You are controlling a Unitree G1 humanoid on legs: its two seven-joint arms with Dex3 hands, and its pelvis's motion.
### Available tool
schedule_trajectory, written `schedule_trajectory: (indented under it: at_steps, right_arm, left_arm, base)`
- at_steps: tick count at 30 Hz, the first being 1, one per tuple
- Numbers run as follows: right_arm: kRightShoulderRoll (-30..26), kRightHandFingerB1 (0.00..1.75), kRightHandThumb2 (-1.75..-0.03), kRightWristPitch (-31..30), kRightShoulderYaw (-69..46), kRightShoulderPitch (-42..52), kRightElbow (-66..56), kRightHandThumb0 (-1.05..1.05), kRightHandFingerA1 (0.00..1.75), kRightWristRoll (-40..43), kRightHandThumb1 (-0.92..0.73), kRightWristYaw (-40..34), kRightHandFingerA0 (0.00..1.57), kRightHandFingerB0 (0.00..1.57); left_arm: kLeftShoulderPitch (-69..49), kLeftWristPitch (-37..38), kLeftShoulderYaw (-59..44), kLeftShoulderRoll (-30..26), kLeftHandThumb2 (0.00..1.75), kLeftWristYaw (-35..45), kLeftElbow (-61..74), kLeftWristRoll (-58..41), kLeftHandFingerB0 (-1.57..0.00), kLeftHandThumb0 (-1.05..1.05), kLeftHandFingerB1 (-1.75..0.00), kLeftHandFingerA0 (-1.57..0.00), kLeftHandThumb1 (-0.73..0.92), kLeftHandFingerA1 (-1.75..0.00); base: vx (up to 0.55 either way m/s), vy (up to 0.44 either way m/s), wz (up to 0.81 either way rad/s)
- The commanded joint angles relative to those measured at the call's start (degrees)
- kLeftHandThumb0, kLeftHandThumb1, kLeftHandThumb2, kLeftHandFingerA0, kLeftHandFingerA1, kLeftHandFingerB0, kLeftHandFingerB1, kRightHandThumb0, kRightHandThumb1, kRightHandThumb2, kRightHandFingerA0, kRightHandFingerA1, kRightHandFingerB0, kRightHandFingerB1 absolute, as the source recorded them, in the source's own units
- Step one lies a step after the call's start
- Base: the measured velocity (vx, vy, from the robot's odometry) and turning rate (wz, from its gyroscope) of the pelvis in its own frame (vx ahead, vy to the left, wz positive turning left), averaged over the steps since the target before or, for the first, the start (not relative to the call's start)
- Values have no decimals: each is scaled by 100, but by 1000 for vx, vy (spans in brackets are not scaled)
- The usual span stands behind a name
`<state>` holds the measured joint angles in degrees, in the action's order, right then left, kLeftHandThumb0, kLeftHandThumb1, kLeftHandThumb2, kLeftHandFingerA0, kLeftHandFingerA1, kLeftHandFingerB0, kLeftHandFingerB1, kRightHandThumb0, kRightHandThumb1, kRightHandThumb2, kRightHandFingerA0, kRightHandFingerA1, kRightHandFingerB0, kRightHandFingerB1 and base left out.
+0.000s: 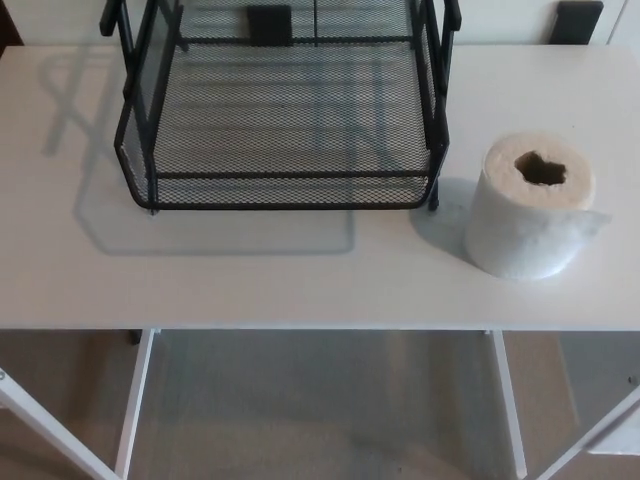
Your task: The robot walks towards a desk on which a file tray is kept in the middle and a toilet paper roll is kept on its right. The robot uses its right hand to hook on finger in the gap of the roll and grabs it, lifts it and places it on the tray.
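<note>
Neither of the robot's hands shows in the head view, so nothing can be said of how far either is open or what it might touch; no arm or forearm comes in from either side.

The toilet paper roll (pixel 530 205) stands upright on the white counter (pixel 250 280), on the robot's right, its hollow core facing up. A loose end of paper sticks out at its right side. Nothing holds or touches the roll. It sits just beside the front right corner of the tray (pixel 285 190), apart from it by a narrow strip of bare counter.

The tray is black wire mesh with upright posts at its sides, set in the middle of the counter toward the back. Its mesh bottom holds nothing. Below the counter's front edge, white legs (pixel 135 400) and the floor (pixel 320 410) are seen.
</note>
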<state>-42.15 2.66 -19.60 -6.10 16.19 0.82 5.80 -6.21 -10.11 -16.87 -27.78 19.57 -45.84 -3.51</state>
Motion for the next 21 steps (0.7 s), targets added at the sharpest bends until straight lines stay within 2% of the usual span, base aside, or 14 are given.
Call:
schedule_trajectory:
  at_steps: [1, 3, 4, 5, 6, 7, 8, 9, 10, 11, 12, 13, 15, 21]
  right_arm:
    - [-252, 18, -64, -675, 123, -676, -824, -55, 42, 773, -63, 1179, 31, 8]
    - [-256, 18, -64, -772, 161, -718, -899, -55, 42, 766, -63, 1245, 31, 8]
    - [-249, 20, -61, -865, 450, -873, -920, -58, 43, 688, -61, 1456, 30, 7]
    - [-283, 21, -84, -842, 598, -915, -906, -63, 53, 586, -47, 1564, 23, 2]
    - [-287, 21, -84, -857, 613, -924, -911, -63, 53, 574, -47, 1586, 23, 2]
    - [-316, 23, -83, -785, 801, -942, -885, -63, 53, 410, -46, 1671, 24, 2]
    - [-351, 26, -58, -753, 980, -982, -836, -58, 41, 288, -61, 1782, 30, 5]
    - [-374, 24, -82, -788, 1089, -1015, -826, -62, 52, 229, -45, 1849, 24, 2]
    - [-417, 24, -57, -918, 1279, -1070, -843, -56, 38, 127, -60, 1948, 30, 6]
    - [-384, 34, -76, -824, 1420, -1111, -759, -58, 50, 2, -45, 1942, 28, 6]
    - [-373, 34, -76, -775, 1472, -1127, -722, -58, 50, -37, -45, 1930, 28, 6]
    - [-361, 26, -58, -753, 1522, -1154, -692, -49, 42, -63, -56, 1929, 36, 13]
    - [-367, 27, -57, -577, 1679, -1242, -567, -51, 43, -169, -58, 1954, 36, 12]
    - [-409, 27, -57, -707, 1996, -1702, -332, -51, 41, -279, -58, 2138, 37, 12]
  left_arm:
    - [-101, 141, -296, -219, 98, 397, -282, -360, -18, -55, -50, -34, 60, -63]
    - [-73, 187, -296, -210, 98, 396, -348, -330, -18, -55, -50, -34, 60, -63]
    - [50, 166, -307, -218, 63, 385, -544, -321, -26, -53, -41, -31, 79, -54]
    - [65, 167, -320, -210, 63, 381, -543, -329, -27, -55, -41, -31, 78, -54]
    - [75, 178, -326, -211, 63, 387, -563, -325, -27, -55, -41, -31, 78, -54]
    - [84, 209, -318, -213, 62, 424, -538, -326, -28, -56, -39, -31, 79, -54]
    - [66, 273, -262, -236, 63, 492, -464, -286, -26, -58, -38, -32, 79, -55]
    - [59, 294, -239, -257, 62, 542, -436, -275, -24, -60, -38, -29, 79, -54]
    - [60, 265, -239, -268, 62, 581, -372, -289, -25, -61, -37, -31, 78, -55]
    - [83, 239, -234, -248, 64, 599, -332, -302, -25, -64, -39, -32, 75, -53]
    - [93, 233, -233, -241, 64, 608, -326, -307, -25, -64, -39, -32, 75, -53]
    - [66, 219, -203, -233, 64, 610, -240, -286, -27, -61, -40, -39, 81, -57]
    - [-7, 201, -147, -210, 64, 652, -33, -264, -25, -62, -40, -37, 78, -57]
    - [19, 23, -267, -199, 62, 640, -104, -390, -25, -58, -41, -34, 79, -57]
  base:
    - [0, 0, 0]
    - [0, 0, 0]
    - [0, 0, 0]
    - [0, 0, 0]
    - [0, 0, 0]
    - [0, 0, 0]
    - [0, 0, 0]
    - [0, 0, 0]
    - [0, 0, 0]
    - [0, 0, 0]
    - [0, 0, 0]
    - [0, 0, 0]
    - [0, 0, 0]
    - [0, 0, 0]
